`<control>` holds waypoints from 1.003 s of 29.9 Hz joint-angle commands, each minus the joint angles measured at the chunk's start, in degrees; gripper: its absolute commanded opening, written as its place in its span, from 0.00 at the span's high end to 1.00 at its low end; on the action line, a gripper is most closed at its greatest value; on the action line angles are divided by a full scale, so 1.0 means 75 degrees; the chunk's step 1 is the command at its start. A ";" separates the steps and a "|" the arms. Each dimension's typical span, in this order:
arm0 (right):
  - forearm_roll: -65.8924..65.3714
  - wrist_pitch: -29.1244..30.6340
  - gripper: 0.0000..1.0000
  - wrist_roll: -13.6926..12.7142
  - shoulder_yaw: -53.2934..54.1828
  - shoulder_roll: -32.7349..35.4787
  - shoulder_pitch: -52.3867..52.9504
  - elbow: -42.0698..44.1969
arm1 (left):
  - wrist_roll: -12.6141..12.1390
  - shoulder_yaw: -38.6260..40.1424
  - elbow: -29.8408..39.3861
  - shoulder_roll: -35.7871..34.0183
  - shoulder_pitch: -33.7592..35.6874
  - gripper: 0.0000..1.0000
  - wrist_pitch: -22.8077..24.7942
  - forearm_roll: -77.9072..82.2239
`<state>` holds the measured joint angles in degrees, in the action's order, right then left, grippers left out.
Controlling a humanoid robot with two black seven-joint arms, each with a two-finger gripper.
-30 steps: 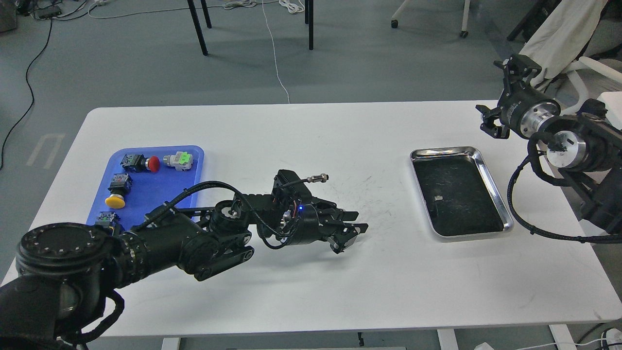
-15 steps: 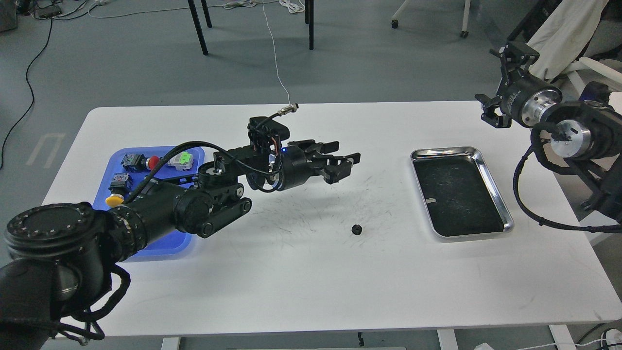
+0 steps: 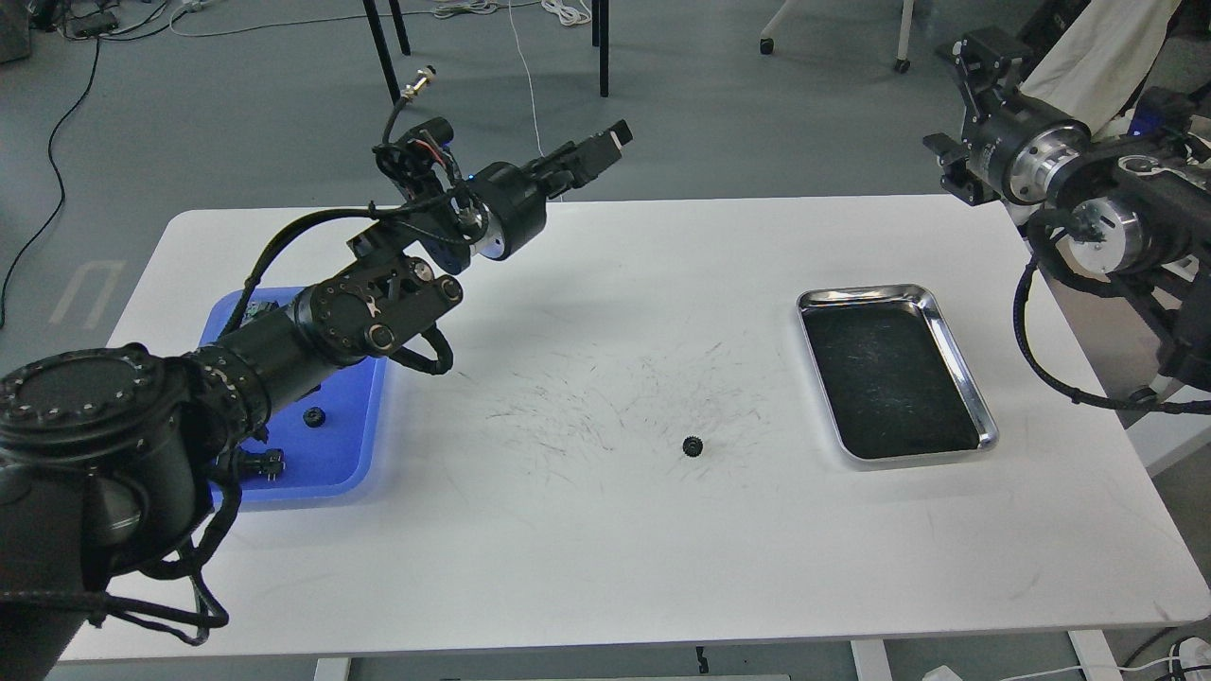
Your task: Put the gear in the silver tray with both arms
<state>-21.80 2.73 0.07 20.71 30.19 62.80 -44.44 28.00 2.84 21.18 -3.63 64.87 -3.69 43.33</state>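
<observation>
A small black gear lies alone on the white table, left of the silver tray and apart from it. The tray's dark bottom holds nothing. My left gripper is raised high over the table's far edge, well up and left of the gear; its jaws look open and empty. My right gripper hangs beyond the table's far right corner, above and behind the tray, with its jaws spread open and empty.
A blue plastic tray sits at the left under my left arm, holding a small black part and another part. The table has scuff marks around the gear. Chair legs stand beyond the far edge.
My left gripper was low over the table, then rose and swung out to the far edge, leaving the gear on the table. My right gripper moved slightly up.
</observation>
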 commanded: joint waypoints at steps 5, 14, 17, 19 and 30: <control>-0.0609 0.0069 0.02 0.0003 -0.1224 -0.0099 0.0930 -0.0167 | 0.0000 0.0184 -0.0550 -0.1272 0.0034 0.04 0.1157 -0.0960; -0.1254 0.0526 0.02 0.0061 -0.2948 -0.0978 0.1786 -0.0648 | 0.0000 0.0570 -0.2061 -0.1882 -0.0083 0.04 0.3712 -0.2436; -0.1405 0.0736 0.01 0.0085 -0.3030 -0.1084 0.1833 -0.0894 | 0.0000 0.0641 -0.2320 -0.2011 -0.0176 0.04 0.4019 -0.2695; -0.1825 0.0947 0.01 0.0097 -0.3100 -0.1142 0.1938 -0.1034 | 0.0000 0.0722 -0.2390 -0.2058 -0.0200 0.04 0.4135 -0.2742; -0.4639 0.1229 0.03 0.0776 -0.5408 -0.2138 0.2852 -0.1644 | 0.0000 0.1180 -0.2379 -0.2504 -0.0423 0.04 0.4225 -0.2871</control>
<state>-53.17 11.46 4.04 -16.18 16.21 82.75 -55.91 28.00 11.16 3.26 -21.76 61.76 28.00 21.90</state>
